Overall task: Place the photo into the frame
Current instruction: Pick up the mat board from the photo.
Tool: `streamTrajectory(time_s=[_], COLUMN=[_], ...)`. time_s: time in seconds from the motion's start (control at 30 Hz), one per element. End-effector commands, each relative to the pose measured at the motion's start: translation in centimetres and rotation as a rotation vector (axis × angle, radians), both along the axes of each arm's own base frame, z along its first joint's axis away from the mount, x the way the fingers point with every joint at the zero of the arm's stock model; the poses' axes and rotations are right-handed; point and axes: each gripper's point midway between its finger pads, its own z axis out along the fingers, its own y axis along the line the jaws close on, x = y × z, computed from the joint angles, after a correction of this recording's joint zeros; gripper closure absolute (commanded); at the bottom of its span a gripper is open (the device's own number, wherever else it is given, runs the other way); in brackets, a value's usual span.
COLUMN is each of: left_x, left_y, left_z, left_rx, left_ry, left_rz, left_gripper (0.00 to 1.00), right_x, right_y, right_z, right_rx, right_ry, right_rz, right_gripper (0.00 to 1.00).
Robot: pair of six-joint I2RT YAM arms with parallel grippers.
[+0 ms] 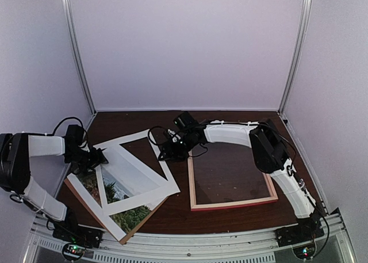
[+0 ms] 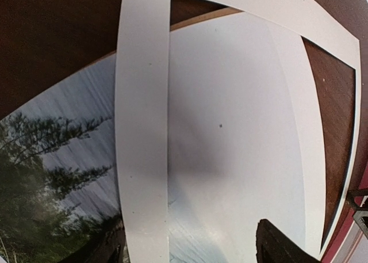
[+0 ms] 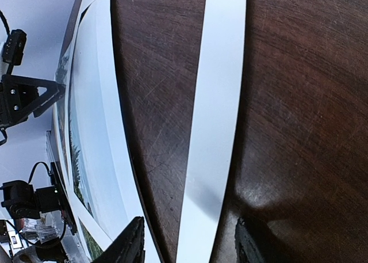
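Photo (image 1: 127,216) lies flat at table's (image 1: 172,220) left front on a brown backing board (image 1: 146,214), partly covered by a skewed white mat (image 1: 137,174). It is outside the pink-railed frame (image 1: 233,204), which lies flat to its right with dark table wood showing through. Left gripper (image 1: 99,157) hangs low over the mat's left edge, fingers (image 2: 279,246) spread wide and holding nothing. Right gripper (image 1: 164,152) is at the mat's far right corner, fingers (image 3: 133,243) partly apart either side of a mat rail, a gap showing on each side.
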Motion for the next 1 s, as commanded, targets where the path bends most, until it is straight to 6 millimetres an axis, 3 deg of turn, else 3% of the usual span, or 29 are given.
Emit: streamTrajectory(time_s=[0.0, 0.43, 0.97], left_x=[-1.0, -0.2, 0.0], left_y=[-1.0, -2.8, -2.8], left_z=[-1.4, -1.5, -1.7], left_rx=[-0.05, -0.117, -0.11], left_ry=[0.041, 0.006, -0.007], left_rz=[-0.029, -0.055, -0.065], left_gripper=[0.22, 0.25, 0.3], right_x=[-0.1, 1.0, 1.2], right_y=[0.3, -0.2, -0.4], right_z=[-0.5, 1.3, 2.6], right_rx=[-0.002, 0.135, 0.202], right_ry=[0.037, 0.113, 0.114], right_rz=[-0.016, -0.072, -0.07], right_gripper=[0.48, 0.62, 0.64])
